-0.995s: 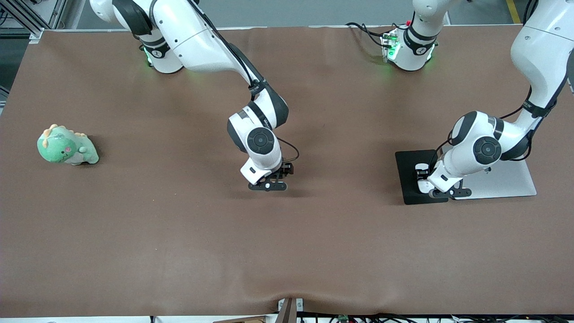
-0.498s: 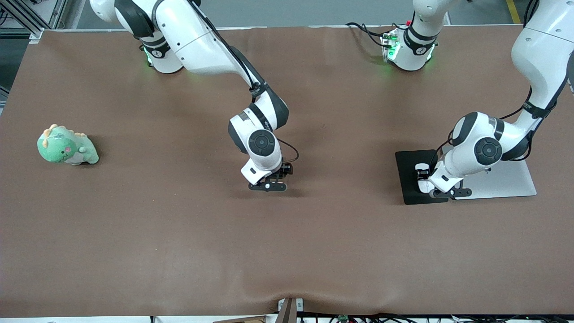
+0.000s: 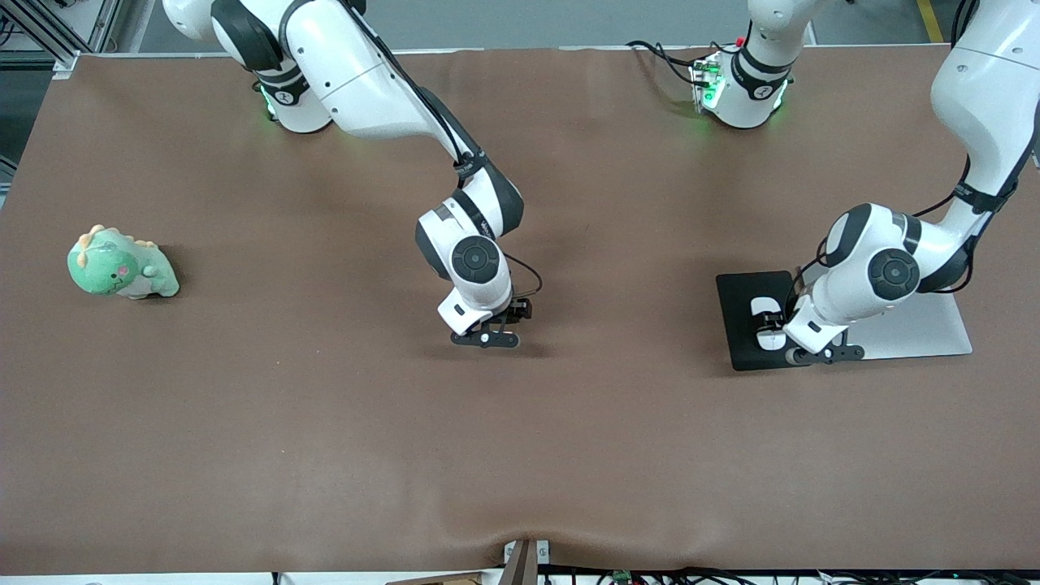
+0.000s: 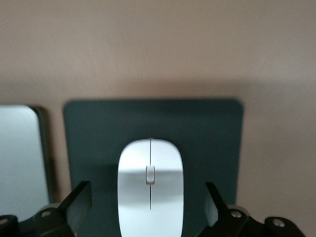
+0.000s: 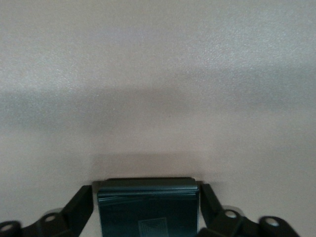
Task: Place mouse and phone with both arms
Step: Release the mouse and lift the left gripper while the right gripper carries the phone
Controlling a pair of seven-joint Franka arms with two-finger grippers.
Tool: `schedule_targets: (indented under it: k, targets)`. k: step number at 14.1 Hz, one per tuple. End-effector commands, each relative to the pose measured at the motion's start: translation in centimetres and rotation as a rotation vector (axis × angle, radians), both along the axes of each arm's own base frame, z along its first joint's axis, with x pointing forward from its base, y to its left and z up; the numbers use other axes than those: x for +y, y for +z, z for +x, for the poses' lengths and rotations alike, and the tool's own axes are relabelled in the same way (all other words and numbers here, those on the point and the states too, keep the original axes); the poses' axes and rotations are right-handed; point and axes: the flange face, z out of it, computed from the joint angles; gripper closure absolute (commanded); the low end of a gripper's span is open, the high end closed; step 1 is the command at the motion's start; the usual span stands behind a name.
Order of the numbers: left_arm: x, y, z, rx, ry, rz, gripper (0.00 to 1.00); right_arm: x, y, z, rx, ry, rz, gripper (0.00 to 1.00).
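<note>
Front view: right end effector (image 3: 485, 338) low over mid counter (image 3: 325, 447) straddles phone (image 5: 148, 210), grip cannot be told. Left end effector (image 3: 821, 355) open; mouse (image 3: 764, 323) lies on mat (image 3: 738, 302), centred between jaws, long axis along approach.

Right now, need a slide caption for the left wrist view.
Left gripper open astride the white mouse resting on the black mat, silver slab alongside.

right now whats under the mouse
The mouse lies on the black mat, between the open fingers of the left gripper, which touch nothing. The mat rests on the brown table beside a silver slab. The mat under the mouse is visible around it.
</note>
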Motion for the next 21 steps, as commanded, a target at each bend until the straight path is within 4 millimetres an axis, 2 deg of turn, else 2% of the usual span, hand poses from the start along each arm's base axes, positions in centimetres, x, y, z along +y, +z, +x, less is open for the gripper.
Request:
schedule_targets:
  k: [1, 3, 5, 7, 9, 11, 12, 14, 17, 18, 20, 21]
  targets:
    - [-0.1, 7.9, 2.4, -0.024, 0.045, 0.071, 0.0, 0.5, 0.1, 0.0, -0.016, -0.013, -0.003, 0.6]
    - [-0.7, 14.4, 4.5, 0.028, 0.062, 0.102, 0.0, 0.3, 0.6, 0.3, -0.019, -0.016, 0.0, 0.62]
    - [-0.8, 19.1, 5.6, 0.058, 0.076, 0.123, 0.0, -0.6, 3.2, 1.7, -0.042, -0.032, 0.019, 0.62]
    - [-1.0, 22.0, 5.8, 0.063, 0.083, 0.133, 0.0, -3.6, 7.2, 4.2, -0.046, -0.064, 0.033, 0.62]
    - [-1.4, 25.4, 5.6, 0.072, 0.087, 0.137, 0.0, -6.7, 12.4, 5.8, -0.047, -0.121, 0.046, 0.62]
    - [-1.9, 28.1, 5.0, 0.093, 0.082, 0.137, 0.0, -12.7, 17.4, 8.6, -0.069, -0.197, 0.071, 0.62]
    - [-2.0, 29.1, 4.6, 0.11, 0.083, 0.147, 0.0, -15.3, 19.0, 9.5, -0.064, -0.229, 0.071, 0.62]
    - [-2.9, 32.8, 3.3, 0.076, 0.084, 0.18, 0.0, -19.7, 21.2, 10.1, -0.039, -0.225, 0.062, 0.62]
    - [-4.4, 36.5, 1.6, 0.031, 0.046, 0.18, 0.0, -28.2, 21.6, 10.2, -0.012, -0.301, 0.056, 0.6]
    - [-3.9, 36.7, 1.5, 0.043, 0.056, 0.153, 0.0, -31.3, 21.6, 10.5, -0.004, -0.284, 0.056, 0.61]
    - [-3.2, 38.1, 0.7, 0.036, 0.069, 0.15, 0.0, -37.6, 19.7, 10.6, 0.042, -0.238, 0.049, 0.68]
    - [-2.8, 38.4, 0.7, 0.036, 0.063, 0.148, 0.0, -40.5, 18.9, 10.6, 0.053, -0.233, 0.048, 0.68]
